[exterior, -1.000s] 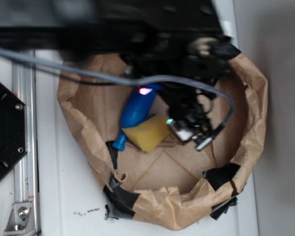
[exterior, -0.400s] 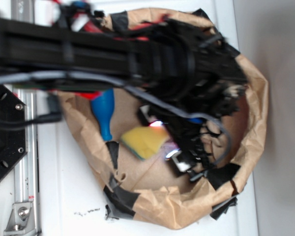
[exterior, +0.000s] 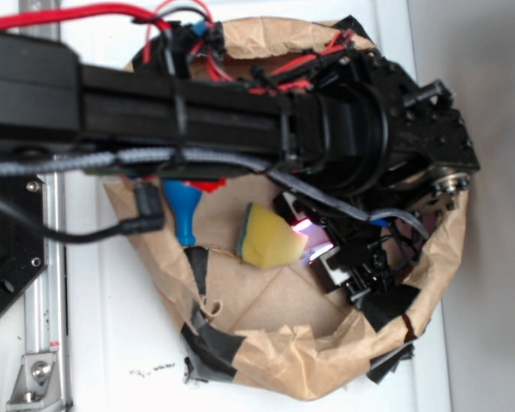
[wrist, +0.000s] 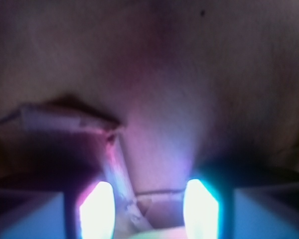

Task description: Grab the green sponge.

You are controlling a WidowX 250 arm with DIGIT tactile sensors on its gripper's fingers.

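From the outside camera I saw the green sponge (exterior: 270, 243) lying on the brown paper floor of the bag (exterior: 451, 163), a little below the centre of its rolled-down rim. It was mostly yellow, with a thin dark green face along its edge at about 9 o'clock. The gripper (exterior: 319, 249) sat at the sponge's 3 o'clock side, lit pink and white, right up against the yellow foam. I could not tell from that view whether the fingers pinched the sponge or merely touched it.

On the wrist camera the two fingers (wrist: 95, 209) glowed pink on one side and cyan on the other, with a gap between them. A sliver of pale yellow-green showed at the very bottom edge in that gap, too blurred to say whether it was gripped. Above it lay creased brown paper.

The blue bottle (exterior: 182, 210) stood out at the sponge's 9 o'clock, apart from it and partly hidden under the black arm (exterior: 197, 107). Black tape (exterior: 210, 343) patched the rim near 7 o'clock. I could read no label or writing anywhere
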